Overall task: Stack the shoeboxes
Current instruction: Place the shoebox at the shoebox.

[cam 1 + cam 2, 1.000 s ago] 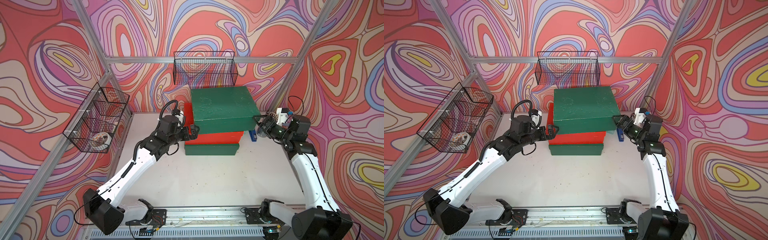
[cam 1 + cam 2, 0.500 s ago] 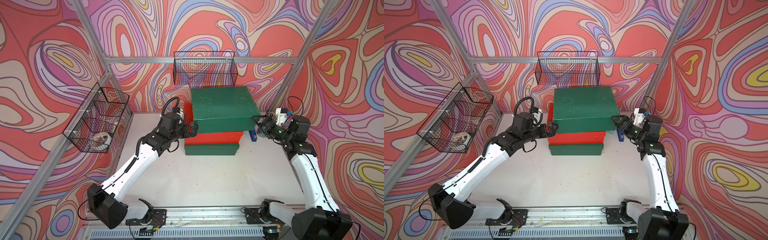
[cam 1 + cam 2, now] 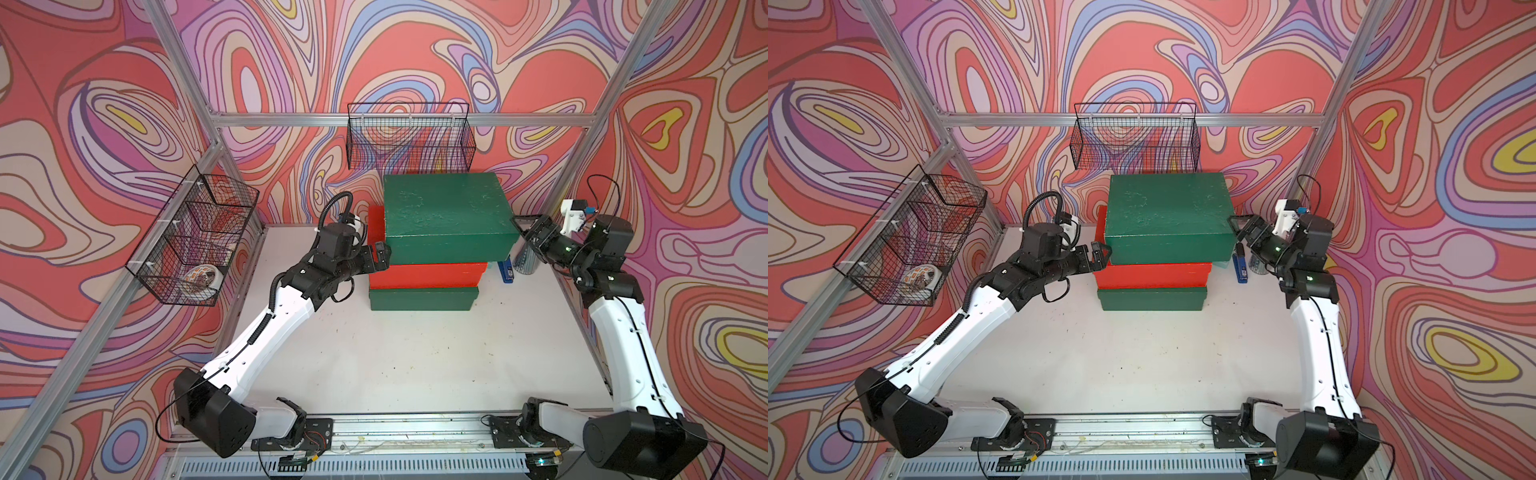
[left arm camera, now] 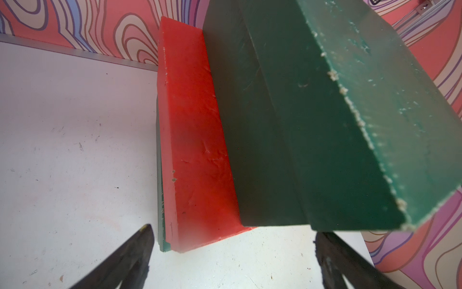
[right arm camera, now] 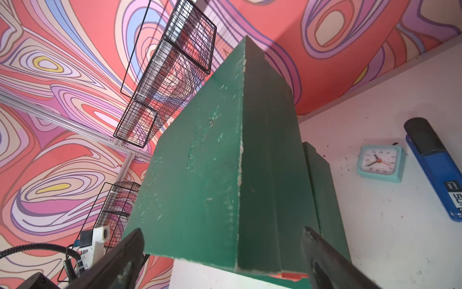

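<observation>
Since all three shoeboxes already sit one on another, the stacking itself looks done. What may be left is squaring the pile and drawing both arms clear.

The left arm [image 3: 286, 307] reaches toward the near end of the stack. Its jaws stand wide apart with nothing between them. Their tips lie just beside the corner where the top green shoebox [image 3: 444, 212] meets the red shoebox [image 3: 428, 275]. Whether a tip touches the cardboard cannot be told.

Lower down than these jaws, the bottom green shoebox [image 3: 422, 299] rests on the tabletop [image 3: 395, 361]. The red one lies on its lid, and the top green one lies on the red. The top box sits shifted away from the left jaws, so a strip of red lid is bare on their side. I judge the pile stable but not flush.

On the far side, the right arm [image 3: 615, 316] faces the other end of the top box. Its jaws are also spread and empty, near the box's corner and apparently just clear of it. Beneath and beside these jaws, a blue stapler [image 3: 505, 270] and a small turquoise clock [image 5: 380, 162] lie on the tabletop, close to the stack's foot but apart from it.
</observation>
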Motion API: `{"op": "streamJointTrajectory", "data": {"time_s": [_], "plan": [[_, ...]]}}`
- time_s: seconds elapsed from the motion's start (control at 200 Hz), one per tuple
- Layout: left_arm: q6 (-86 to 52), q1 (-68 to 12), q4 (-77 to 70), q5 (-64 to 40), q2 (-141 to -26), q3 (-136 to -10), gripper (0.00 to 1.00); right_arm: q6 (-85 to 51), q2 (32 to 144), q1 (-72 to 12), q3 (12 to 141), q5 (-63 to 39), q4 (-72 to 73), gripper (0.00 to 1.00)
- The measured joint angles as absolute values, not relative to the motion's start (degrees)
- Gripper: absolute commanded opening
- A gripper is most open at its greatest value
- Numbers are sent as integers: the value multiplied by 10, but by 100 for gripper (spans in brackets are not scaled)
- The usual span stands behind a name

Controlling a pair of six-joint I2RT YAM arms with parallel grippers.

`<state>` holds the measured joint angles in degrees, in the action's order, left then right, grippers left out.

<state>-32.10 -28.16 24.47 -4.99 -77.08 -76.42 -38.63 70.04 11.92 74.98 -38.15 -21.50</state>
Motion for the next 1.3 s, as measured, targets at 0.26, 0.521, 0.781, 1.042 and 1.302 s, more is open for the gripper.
{"op": "streamJointTrajectory", "data": {"time_s": [0.26,0.521,0.781,1.042,1.302], "plan": [[-325,-281,229,-87,-721,-747,100,-371,802,119,862,-347,-258,98],[-345,-281,192,-137,-679,-732,100,-373,857,119,877,-347,-268,98],[-357,-280,175,-153,-677,-730,100,-376,886,101,898,-354,-266,98],[-367,-272,164,-173,-710,-736,100,-378,916,64,921,-354,-262,97],[-371,-247,144,-196,-761,-772,100,-378,919,50,922,-353,-262,97]]}}
